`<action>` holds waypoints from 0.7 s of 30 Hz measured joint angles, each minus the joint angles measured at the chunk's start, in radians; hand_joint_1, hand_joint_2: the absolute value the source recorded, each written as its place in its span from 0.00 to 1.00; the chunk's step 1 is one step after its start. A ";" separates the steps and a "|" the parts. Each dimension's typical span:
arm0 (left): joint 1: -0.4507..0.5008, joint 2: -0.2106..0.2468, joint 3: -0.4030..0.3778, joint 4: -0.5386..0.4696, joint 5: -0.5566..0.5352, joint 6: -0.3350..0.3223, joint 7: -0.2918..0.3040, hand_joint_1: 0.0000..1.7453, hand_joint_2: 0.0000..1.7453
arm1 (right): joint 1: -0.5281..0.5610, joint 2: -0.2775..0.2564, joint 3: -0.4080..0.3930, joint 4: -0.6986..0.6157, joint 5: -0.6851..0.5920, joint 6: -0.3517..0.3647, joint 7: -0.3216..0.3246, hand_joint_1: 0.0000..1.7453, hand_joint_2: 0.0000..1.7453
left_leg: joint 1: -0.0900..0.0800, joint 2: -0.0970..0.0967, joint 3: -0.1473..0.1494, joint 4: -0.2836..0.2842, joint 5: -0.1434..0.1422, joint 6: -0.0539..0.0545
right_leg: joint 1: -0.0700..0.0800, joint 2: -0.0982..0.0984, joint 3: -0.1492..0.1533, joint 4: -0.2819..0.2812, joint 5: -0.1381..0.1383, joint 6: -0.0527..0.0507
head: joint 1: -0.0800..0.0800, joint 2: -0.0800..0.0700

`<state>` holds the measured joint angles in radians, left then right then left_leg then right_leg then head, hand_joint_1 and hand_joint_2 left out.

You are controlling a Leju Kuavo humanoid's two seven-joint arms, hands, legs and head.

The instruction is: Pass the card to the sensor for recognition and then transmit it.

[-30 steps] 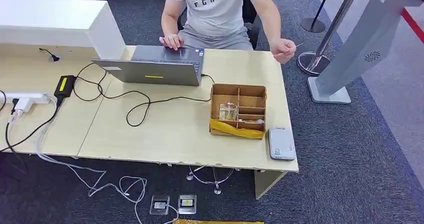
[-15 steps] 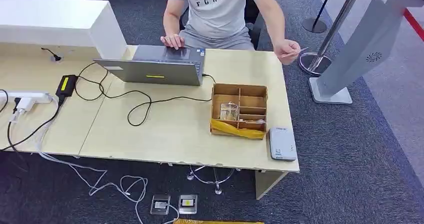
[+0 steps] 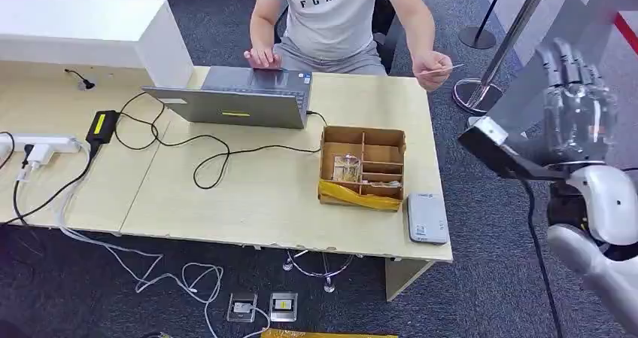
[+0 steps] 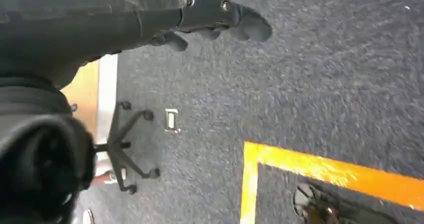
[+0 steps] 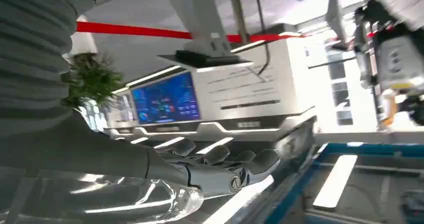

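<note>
Holds the right robot hand (image 3: 575, 112) raised off the counter's (image 3: 248, 195) right end, fingers stretched upward and a little apart, with nothing in it; judged a ready-to-receive pose, since nothing has been taken yet. Confirms the same from the right wrist view: right robot hand (image 5: 215, 169) flat and extended, empty. Hangs the left robot hand (image 4: 220, 19) down over the carpet, fingers loosely out, gripping nothing, probably parked because this job falls on the other side. Finds the card (image 3: 442, 70) ahead of the right robot hand and to its left, well apart from it, pinched in the person's hand (image 3: 429, 65) and offered outward past the counter corner, apparently to be collected. Finds the sensor (image 3: 427, 217) to the left of the right robot hand and nearer the robot's body, lying flat at the counter's near right corner, just beside the cardboard box (image 3: 363, 165); likely set at that edge for an easy reach once the card is taken. Leaves the laptop (image 3: 237, 101) farther left still, opened toward the person, whose other hand rests at its far edge. Counts: one card, one sensor, one compartmented cardboard box, one laptop, one person, two robot hands. Cannot make out what lies in the box compartments.
</note>
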<state>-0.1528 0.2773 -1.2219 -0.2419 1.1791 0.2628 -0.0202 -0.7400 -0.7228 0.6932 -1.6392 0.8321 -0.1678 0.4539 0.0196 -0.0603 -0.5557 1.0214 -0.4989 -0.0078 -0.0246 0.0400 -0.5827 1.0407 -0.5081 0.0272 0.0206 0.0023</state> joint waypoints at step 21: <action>0.003 0.022 -0.022 0.013 -0.022 0.000 0.022 0.00 0.00 | 0.047 0.175 0.124 0.127 -0.044 -0.004 -0.053 0.00 1.00 | 0.000 0.003 0.000 0.000 0.000 0.000 | 0.000 0.002 -0.002 0.000 0.000 0.000 | 0.000 0.000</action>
<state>-0.1497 0.2991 -1.2444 -0.2285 1.1566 0.2628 0.0015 -0.6934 -0.5478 0.8167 -1.5117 0.7881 -0.1713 0.4013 0.0194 -0.0568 -0.5561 1.0214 -0.4992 -0.0081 -0.0248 0.0417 -0.5844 1.0404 -0.5078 0.0268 0.0210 0.0023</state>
